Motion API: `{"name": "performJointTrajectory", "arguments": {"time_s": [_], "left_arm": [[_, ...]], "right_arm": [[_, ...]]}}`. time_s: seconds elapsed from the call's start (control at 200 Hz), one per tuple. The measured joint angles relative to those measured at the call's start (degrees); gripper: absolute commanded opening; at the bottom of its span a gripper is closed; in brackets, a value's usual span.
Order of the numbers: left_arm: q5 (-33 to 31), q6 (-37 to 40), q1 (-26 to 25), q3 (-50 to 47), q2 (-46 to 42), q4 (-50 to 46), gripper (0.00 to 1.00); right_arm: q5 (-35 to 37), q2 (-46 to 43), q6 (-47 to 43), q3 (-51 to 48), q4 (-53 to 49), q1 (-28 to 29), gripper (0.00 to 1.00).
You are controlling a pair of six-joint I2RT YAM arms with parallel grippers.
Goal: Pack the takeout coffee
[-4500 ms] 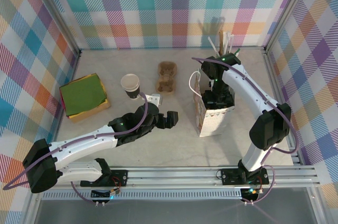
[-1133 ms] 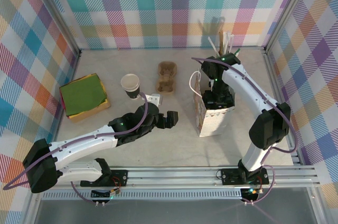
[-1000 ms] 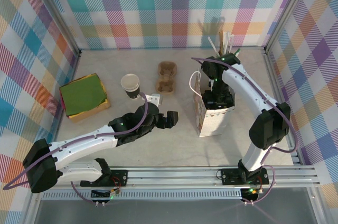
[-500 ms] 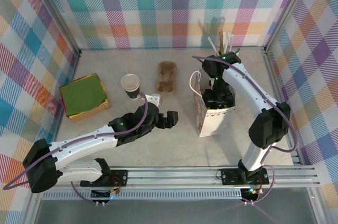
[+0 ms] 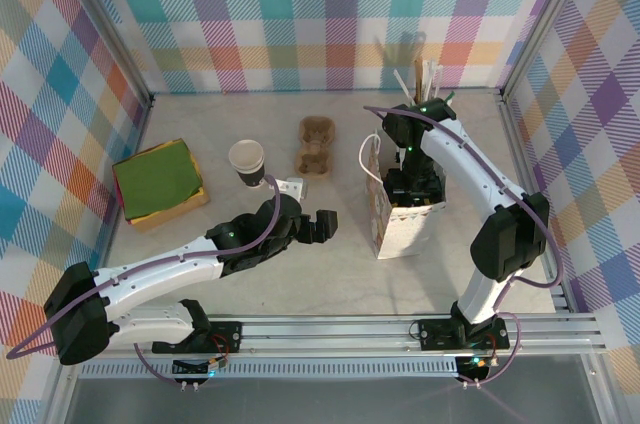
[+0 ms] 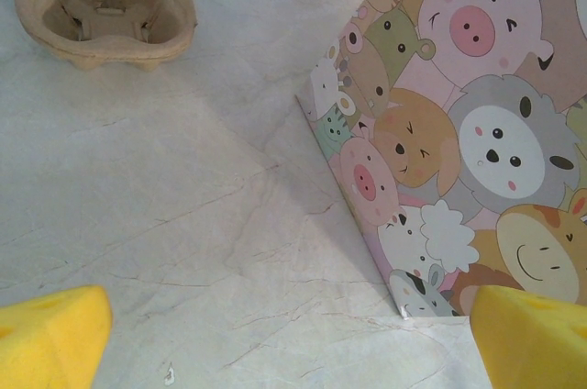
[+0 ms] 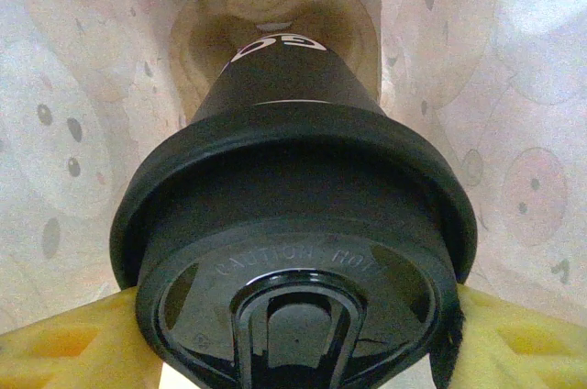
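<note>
In the right wrist view, the coffee cup [image 7: 293, 178] takes up the middle of the frame. It has dark sides and a round black lid [image 7: 298, 302] and hangs inside the paper bag [image 7: 73, 114], whose pale walls rise on both sides. A brown cardboard tray [image 7: 266, 4] lies at the bottom of the bag, at the top centre of the frame.

I judge the cup to be light if empty and noticeably heavier if full. Its paper wall is thin and would dent under a hard squeeze. The lid is smooth, probably slippery, and only pressed on, so it could pop off. I think the safest hold is across the stiff band just under the lid rim, keeping the cup upright.

The right gripper [image 7: 293, 338] has its jaws partly apart and clamped on the cup. A yellow finger [image 7: 64, 338] presses each side at the lid, in the lower corners of the frame. From above, the right gripper [image 5: 408, 189] reaches down into the bag [image 5: 400, 229], right of centre.

The left gripper [image 5: 322, 226] has its jaws wide apart and holds nothing. It hovers over the table [image 5: 300, 284], just left of the bag's cartoon-animal side [image 6: 459, 132].
</note>
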Motion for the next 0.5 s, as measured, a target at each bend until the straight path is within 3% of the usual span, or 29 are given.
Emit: {"name": "performJointTrajectory", "arguments": {"time_s": [0.5], "left_arm": [[0.0, -0.4, 0.0, 0.0, 0.1, 0.0, 1.00]], "right_arm": [[0.0, 0.0, 0.0, 0.3, 0.0, -0.1, 0.67]]}}
